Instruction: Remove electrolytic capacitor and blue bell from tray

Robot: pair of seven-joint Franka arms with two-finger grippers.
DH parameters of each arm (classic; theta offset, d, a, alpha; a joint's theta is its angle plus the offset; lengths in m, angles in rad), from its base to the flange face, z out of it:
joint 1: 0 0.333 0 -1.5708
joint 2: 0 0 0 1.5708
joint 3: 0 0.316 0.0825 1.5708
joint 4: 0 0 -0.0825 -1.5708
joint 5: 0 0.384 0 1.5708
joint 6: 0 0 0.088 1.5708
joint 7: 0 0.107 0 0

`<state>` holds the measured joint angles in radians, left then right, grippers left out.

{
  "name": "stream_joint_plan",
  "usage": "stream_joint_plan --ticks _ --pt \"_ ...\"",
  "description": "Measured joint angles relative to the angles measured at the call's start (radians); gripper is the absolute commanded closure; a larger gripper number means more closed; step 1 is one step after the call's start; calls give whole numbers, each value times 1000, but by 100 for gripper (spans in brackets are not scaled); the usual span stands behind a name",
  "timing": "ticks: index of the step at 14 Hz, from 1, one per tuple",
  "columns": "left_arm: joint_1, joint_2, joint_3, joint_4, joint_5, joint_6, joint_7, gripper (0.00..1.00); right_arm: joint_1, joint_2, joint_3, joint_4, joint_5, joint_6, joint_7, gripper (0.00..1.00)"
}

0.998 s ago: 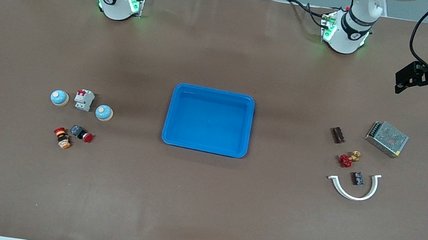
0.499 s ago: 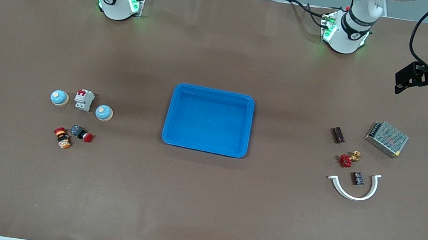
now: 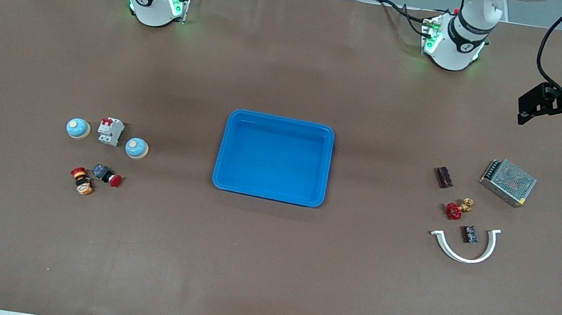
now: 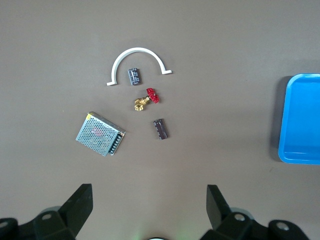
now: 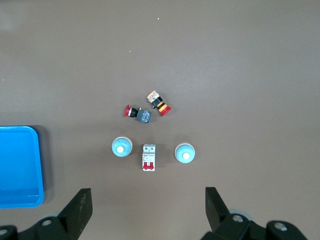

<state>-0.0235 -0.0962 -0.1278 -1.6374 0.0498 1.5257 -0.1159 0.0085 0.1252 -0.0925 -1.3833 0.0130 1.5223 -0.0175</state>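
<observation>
Over the last second nothing on the brown worktop has shifted, and both arms wait, raised off at its ends. The shallow bright blue plastic tray sits at the centre and holds nothing, so we judge the removal done.

Reading the front view as a clock centred on the tray, two round blue bells stand at nine o'clock, toward the right arm's end, flanking a white circuit breaker. At three o'clock lie a meshed metal box, a red-handled brass valve and two small dark blocks. We cannot tell whether either block is the capacitor.

The left end effector hangs released at two o'clock. The right end effector hangs released over the bells' end of the worktop.

We can read no brand, label or lettering.
</observation>
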Motion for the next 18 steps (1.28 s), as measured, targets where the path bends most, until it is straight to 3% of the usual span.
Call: stream_joint_plan --ticks 9,18 --pt "2 0 3 -9 0 14 0 0 0 -2 5 -3 0 -6 -1 0" --pt "2 0 4 7 0 19 0 0 0 -67 5 -101 0 49 -2 0"
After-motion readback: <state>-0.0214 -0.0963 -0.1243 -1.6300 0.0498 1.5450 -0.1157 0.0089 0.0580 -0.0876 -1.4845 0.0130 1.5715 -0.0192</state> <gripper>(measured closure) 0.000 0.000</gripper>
